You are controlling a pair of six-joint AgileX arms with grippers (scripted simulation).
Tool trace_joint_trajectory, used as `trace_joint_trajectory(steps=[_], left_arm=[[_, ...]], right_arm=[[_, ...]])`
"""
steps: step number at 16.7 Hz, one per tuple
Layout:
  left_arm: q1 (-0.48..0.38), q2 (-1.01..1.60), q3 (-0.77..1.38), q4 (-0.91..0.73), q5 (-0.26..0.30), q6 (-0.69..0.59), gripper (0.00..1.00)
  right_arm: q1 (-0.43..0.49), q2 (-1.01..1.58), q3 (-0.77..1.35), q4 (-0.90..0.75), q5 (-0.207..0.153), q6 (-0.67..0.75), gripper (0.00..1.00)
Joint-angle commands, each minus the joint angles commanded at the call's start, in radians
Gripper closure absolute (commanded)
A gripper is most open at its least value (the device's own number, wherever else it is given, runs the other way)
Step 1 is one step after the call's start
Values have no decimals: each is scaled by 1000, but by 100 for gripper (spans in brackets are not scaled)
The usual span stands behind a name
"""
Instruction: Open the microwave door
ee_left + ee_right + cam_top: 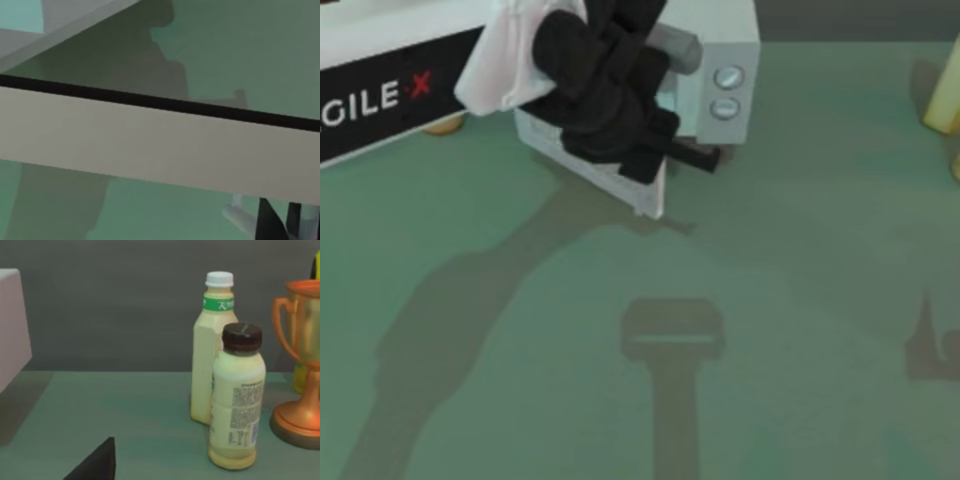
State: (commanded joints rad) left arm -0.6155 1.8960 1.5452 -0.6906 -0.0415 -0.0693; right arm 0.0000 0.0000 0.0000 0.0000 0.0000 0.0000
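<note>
Our left tool [695,158] grips the microwave door [655,195], half open; we should pull along its arc.

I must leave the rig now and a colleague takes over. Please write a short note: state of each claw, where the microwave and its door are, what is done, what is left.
Left claw: at the microwave's front, over the door's free edge; the arm hides whether it grips.
Right claw: not seen from above; its wrist view faces two bottles and a trophy at the table's right.
Microwave: at the table's far edge, knobs facing forward.
Door: swung partly out from the front, teal interior showing behind it.
Done: door started open.
Left: swing it wider, probably with the left arm, then let go.
</note>
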Motion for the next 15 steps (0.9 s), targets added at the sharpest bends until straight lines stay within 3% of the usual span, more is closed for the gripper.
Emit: trace_joint_trajectory(steps=[5, 15], left_arm=[[27, -47, -62, 17, 46, 80, 100], [27, -47, -62, 17, 46, 80, 100]], right_arm=[[0, 0, 0, 0, 0, 0, 0], [0, 0, 0, 0, 0, 0, 0]])
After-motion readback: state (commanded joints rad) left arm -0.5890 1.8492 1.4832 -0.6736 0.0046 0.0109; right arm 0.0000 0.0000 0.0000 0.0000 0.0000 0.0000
